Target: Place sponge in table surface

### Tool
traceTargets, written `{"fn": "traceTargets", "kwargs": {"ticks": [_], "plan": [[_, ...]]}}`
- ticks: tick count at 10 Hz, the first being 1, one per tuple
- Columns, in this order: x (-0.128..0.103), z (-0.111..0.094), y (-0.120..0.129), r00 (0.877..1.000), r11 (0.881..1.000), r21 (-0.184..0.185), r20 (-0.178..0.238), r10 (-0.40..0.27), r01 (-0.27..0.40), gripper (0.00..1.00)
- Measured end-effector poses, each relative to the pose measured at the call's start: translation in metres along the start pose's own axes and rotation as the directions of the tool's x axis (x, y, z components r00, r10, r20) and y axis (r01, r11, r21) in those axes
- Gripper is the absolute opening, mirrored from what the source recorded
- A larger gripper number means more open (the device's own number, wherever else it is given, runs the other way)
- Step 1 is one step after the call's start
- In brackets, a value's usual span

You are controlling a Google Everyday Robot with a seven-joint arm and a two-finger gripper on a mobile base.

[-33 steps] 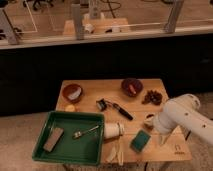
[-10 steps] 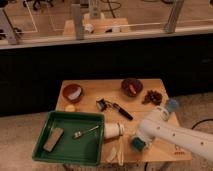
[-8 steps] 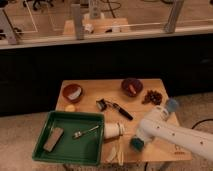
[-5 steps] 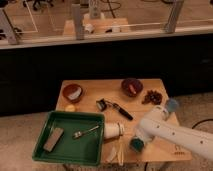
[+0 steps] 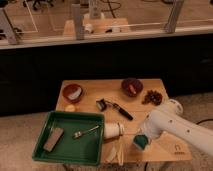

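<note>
The teal-green sponge (image 5: 140,143) is held above the light wooden table surface (image 5: 165,151), near its front edge and right of centre. My white arm reaches in from the right, and its end comes down on top of the sponge. The gripper (image 5: 141,137) sits right at the sponge's upper side and is shut on it. The arm covers most of the fingers and the sponge's top. The sponge is held up off the tabletop.
A dark green tray (image 5: 47,155) at the front left holds a tan block (image 5: 53,139) and a fork (image 5: 86,132). A white cup (image 5: 114,130) lies beside the sponge. Two bowls (image 5: 73,92) (image 5: 132,86), a dark cluster (image 5: 153,96) and a black tool (image 5: 115,108) stand further back.
The arm swung in from the right edge to the sponge and is still moving. The gripper closed on the sponge.
</note>
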State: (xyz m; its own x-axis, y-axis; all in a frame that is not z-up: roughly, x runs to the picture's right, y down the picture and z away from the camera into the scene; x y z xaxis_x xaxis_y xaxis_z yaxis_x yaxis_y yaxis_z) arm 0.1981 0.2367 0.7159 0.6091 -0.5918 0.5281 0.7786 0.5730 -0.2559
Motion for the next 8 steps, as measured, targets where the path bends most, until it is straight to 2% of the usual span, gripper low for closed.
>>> {"fn": "traceTargets", "kwargs": {"ticks": [3, 5, 8], "plan": [[0.002, -0.079, -0.004, 0.999, 0.997, 0.083, -0.033, 0.011, -0.008, 0.06], [0.004, -0.121, -0.006, 0.999, 0.992, 0.122, -0.050, 0.019, -0.013, 0.06], [0.004, -0.140, -0.015, 0.998, 0.991, 0.134, -0.064, 0.015, -0.006, 0.06]]}}
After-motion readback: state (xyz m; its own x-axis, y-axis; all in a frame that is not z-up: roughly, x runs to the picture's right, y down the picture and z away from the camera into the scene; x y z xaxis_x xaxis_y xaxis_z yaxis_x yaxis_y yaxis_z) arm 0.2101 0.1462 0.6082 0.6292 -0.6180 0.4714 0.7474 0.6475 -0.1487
